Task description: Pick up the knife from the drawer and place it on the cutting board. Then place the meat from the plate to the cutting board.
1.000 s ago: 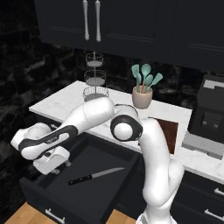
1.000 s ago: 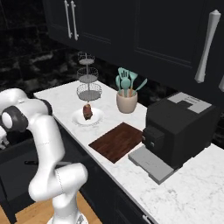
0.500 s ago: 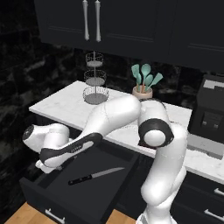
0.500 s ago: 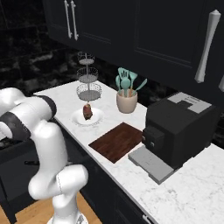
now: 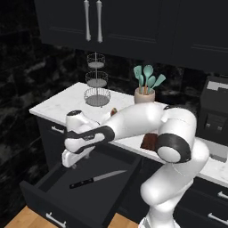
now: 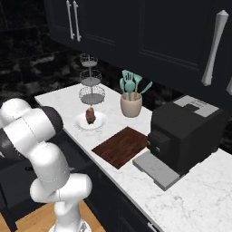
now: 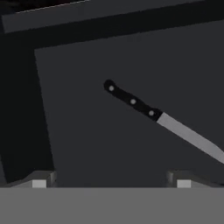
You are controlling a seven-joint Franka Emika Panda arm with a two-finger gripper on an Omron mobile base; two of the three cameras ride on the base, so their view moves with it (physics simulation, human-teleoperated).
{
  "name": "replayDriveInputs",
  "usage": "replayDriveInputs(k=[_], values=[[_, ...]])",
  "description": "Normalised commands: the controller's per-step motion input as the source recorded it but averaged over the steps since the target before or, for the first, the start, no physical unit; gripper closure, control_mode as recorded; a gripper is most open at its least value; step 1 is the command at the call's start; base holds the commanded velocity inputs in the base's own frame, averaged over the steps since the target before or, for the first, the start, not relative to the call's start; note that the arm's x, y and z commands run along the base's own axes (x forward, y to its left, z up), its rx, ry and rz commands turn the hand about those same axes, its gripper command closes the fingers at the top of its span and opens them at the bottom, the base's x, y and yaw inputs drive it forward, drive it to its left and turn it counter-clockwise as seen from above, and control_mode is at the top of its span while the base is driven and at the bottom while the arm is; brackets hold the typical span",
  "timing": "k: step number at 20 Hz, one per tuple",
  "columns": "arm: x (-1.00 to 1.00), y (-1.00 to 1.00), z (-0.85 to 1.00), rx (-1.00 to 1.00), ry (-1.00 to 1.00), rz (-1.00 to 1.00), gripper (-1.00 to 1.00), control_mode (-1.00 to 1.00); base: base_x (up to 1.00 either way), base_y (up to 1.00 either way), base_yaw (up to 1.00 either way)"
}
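Since half a second ago the arm has swung to the right, so the tool point(image 5: 71, 164) now hangs over the open drawer point(image 5: 49, 202), where before it sat at the drawer's left edge; the knife point(image 5: 97, 178) has not shifted, lying flat on the drawer floor just below and to the right of the tool in the left base view; in the hand view the knife point(image 7: 162, 120) lies ahead of the tool point(image 7: 111, 178), slanted, black handle toward the upper left and blade running off to the right, apart from both fingertips point(image 7: 40, 179); the tool is spread wide and grips nothing; the meat point(image 6: 90, 115) sits on the plate point(image 6: 102, 121) on the table point(image 6: 195, 201), well away from the tool; the cutting board point(image 6: 122, 146) lies bare just beside the plate, none of these changed from the earlier frame; no brand, label or writing can be read anywhere.
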Motion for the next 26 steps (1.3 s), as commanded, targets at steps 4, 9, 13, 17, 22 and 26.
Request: replayDriveInputs(k=[4, 9, 13, 17, 22, 26], values=[[0.34, 0.00, -0.43, -0.19, 0.08, 0.26, -1.00, -1.00, 0.00, 0.00, 0.00], [0.26, 0.23, -0.29, -0.18, -0.01, 0.04, -1.00, -1.00, 0.00, 0.00, 0.00], [0.03, 0.14, -0.25, -0.02, 0.00, 0.00, -1.00, -1.00, 0.00, 0.00, 0.00], [0.00, 0.04, -0.46, 0.00, 0.00, 0.01, -1.00, -1.00, 0.00, 0.00, 0.00], [0.00, -0.06, -0.41, 0.00, -0.08, 0.00, -1.00, -1.00, 0.00, 0.00, 0.00], [0.00, -0.02, -0.27, 0.00, -0.04, 0.04, -1.00, -1.00, 0.00, 0.00, 0.00]])
